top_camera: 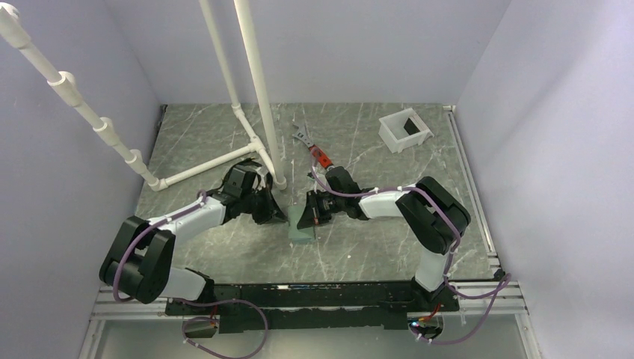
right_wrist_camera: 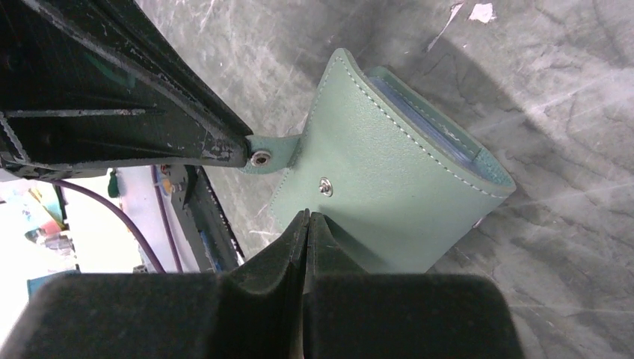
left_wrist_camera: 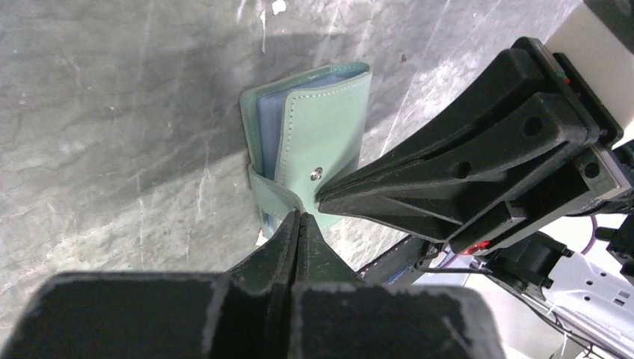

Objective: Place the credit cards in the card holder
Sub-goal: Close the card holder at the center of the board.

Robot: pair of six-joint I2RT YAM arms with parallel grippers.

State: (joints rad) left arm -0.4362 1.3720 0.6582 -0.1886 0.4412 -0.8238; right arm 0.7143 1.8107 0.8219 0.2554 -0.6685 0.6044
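Note:
The grey-green card holder (top_camera: 301, 226) lies folded on the marble table between both arms. A pale blue edge (right_wrist_camera: 422, 112) shows between its covers; I cannot tell whether it is one of the credit cards. In the left wrist view my left gripper (left_wrist_camera: 299, 215) is shut on the holder's strap tab (left_wrist_camera: 271, 196). The right wrist view shows that tab (right_wrist_camera: 263, 158) and its snap sticking out of the left fingertips. My right gripper (right_wrist_camera: 308, 217) is shut with nothing in it. Its tips rest on the cover (right_wrist_camera: 389, 179) just below the snap stud (right_wrist_camera: 325, 187).
A white square tub (top_camera: 405, 129) stands at the back right. A red-handled tool (top_camera: 314, 152) lies behind the right gripper. A white pipe frame (top_camera: 258, 112) rises just behind the left gripper. Walls close in on three sides, and a metal rail (top_camera: 471, 187) runs along the right edge.

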